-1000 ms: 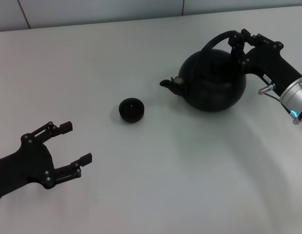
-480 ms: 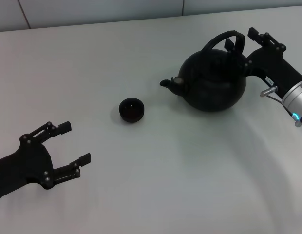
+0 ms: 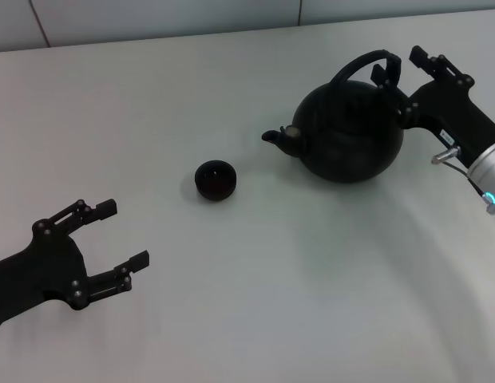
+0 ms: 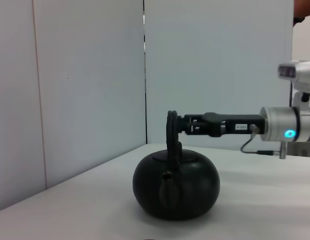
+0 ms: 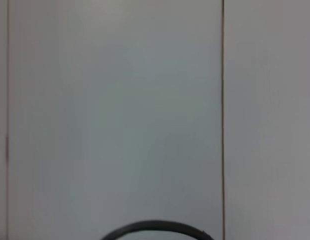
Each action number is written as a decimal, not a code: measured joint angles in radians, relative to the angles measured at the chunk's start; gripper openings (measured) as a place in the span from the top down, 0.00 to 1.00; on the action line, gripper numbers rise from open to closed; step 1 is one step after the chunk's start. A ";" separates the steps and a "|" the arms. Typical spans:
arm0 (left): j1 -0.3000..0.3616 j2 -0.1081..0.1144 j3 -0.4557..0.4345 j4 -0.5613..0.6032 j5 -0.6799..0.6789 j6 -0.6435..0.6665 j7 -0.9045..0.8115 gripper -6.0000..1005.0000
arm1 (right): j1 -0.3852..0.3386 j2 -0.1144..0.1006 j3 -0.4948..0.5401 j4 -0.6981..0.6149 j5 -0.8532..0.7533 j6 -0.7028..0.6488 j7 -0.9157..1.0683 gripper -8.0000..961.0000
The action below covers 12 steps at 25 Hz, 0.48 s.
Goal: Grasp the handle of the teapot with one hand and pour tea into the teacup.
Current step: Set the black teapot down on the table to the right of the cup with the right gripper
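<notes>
Backing off the thick black arched handle [image 3: 366,62], the right gripper [image 3: 399,68] now hangs beside it with jaws spread — the round matte-black teapot [image 3: 347,134] sits ungrasped on the white table [image 3: 255,279], so nothing reaches the tiny dark teacup [image 3: 215,180] — while the left gripper [image 3: 120,236] idles open.

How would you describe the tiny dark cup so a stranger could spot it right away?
On the pale white table, find the large round matte-black teapot at the right. The small, low, dark brown-black teacup stands alone to the left of its spout, apart from it. Unlike the pot, it has no handle, lid or spout and is far smaller.
</notes>
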 joint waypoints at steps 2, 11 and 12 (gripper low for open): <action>0.000 0.000 0.000 0.000 0.000 -0.001 0.000 0.15 | -0.020 0.000 -0.003 0.003 -0.005 -0.036 0.001 0.31; 0.000 0.000 0.007 0.000 0.000 -0.008 0.001 0.15 | -0.158 -0.004 -0.037 0.013 -0.009 -0.252 0.028 0.31; 0.000 0.000 0.007 0.000 0.001 -0.008 0.001 0.15 | -0.168 -0.005 -0.052 0.003 -0.009 -0.272 0.050 0.30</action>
